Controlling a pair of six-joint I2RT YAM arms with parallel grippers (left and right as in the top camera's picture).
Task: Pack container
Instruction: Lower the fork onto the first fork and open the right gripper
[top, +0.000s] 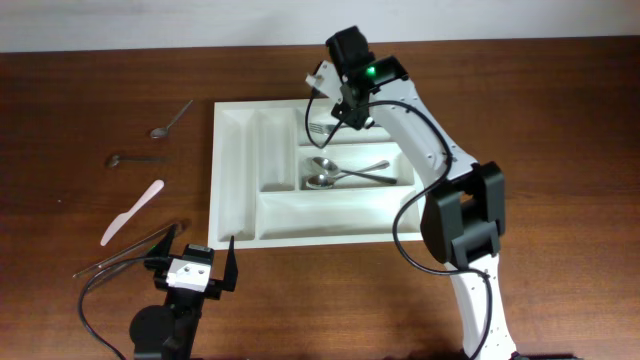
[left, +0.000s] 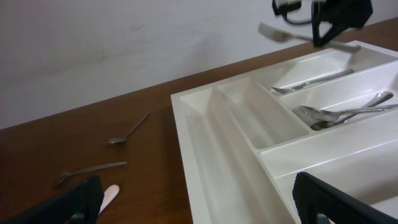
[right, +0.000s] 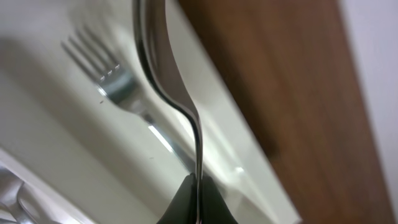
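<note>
The container is a large white cutlery tray in the middle of the table, also seen in the left wrist view. My right gripper is shut on the handle of a fork and holds it in the air over the tray's back right compartment. Another fork lies in that compartment below. Two spoons lie in the compartment in front of it. My left gripper stands open and empty at the tray's front left corner.
Left of the tray on the brown table lie a small spoon, a second spoon, a pale pink plastic knife and thin metal utensils. A pale wall runs behind the table.
</note>
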